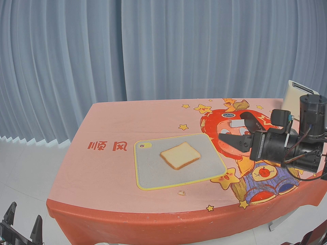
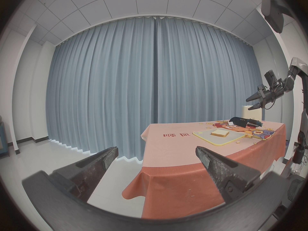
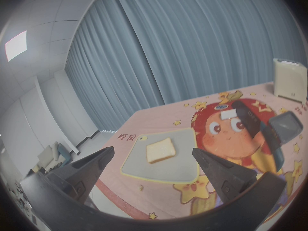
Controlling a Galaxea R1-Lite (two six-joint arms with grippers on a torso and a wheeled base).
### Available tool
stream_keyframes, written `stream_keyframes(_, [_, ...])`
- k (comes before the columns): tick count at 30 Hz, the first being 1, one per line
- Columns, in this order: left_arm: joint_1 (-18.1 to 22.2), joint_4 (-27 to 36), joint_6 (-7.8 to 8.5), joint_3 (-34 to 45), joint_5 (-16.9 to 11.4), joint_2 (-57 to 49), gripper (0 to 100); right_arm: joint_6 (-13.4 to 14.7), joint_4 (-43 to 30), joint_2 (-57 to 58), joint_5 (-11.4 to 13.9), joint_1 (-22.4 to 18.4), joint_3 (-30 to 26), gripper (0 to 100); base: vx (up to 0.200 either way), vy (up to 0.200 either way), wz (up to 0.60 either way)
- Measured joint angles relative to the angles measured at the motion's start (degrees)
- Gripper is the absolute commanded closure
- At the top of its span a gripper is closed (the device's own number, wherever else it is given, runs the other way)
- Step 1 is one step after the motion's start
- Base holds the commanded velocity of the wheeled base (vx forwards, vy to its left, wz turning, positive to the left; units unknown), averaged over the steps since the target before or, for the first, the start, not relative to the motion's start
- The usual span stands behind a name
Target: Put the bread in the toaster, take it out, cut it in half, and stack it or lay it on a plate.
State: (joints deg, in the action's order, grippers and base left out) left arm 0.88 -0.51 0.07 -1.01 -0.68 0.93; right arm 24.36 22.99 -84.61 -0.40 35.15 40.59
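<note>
Bread (image 1: 180, 155) on cutting board (image 1: 153, 169), right gripper (image 3: 153, 150) near it, left gripper (image 2: 156, 149) off-table, both spread empty, knife (image 1: 252, 121) seemingly sheathed.

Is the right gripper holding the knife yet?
No, the right gripper is open and empty, and the knife lies on the table near the toaster.

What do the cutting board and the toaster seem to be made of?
Cutting board: likely plastic, matte grey face with a yellow rim, thin and flat. Toaster: probably smooth cream plastic or painted metal; the even shell leaves it open.
</note>
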Motion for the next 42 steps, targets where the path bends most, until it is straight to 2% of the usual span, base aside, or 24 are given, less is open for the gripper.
stream_keyframes(4, [0.0, 0.02, 0.02, 0.0, 0.0, 0.0, 0, -3.84, -0.44, 3.74, -0.02, -3.67, -0.88, 0, 0.0, 0.0, 0.0])
stream_keyframes(11, [-0.04, 0.0, 0.02, 0.0, -0.02, 0.0, 0, -8.57, -0.01, 6.75, -0.93, -9.29, -3.61, 0, 0.0, 0.0, 0.0])
stream_keyframes(16, [0.0, 0.0, 0.02, 0.0, -0.02, 0.0, 0, -13.45, 1.63, 7.77, -2.46, -16.15, -6.01, 0, 0.0, 0.0, 0.0])
stream_keyframes(19, [0.0, 0.05, 0.02, 0.0, 0.02, 0.0, 0, -15.12, 3.96, 9.01, -2.77, -19.1, -7.69, 0, 0.0, 0.0, 0.0])
stream_keyframes(26, [-0.06, 0.38, 0.09, 0.0, 0.09, 0.0, 0, -16.46, 4.86, 10.86, -2.19, -20.93, -9.86, 0, 0.0, 0.0, 0.0])
stream_keyframes(42, [-0.11, 0.44, 0.09, 0.0, 0.06, 0.0, 0, -19.11, 4.95, 11.54, -2.19, -21.04, -11.57, 0, 0.0, 0.0, 0.0])
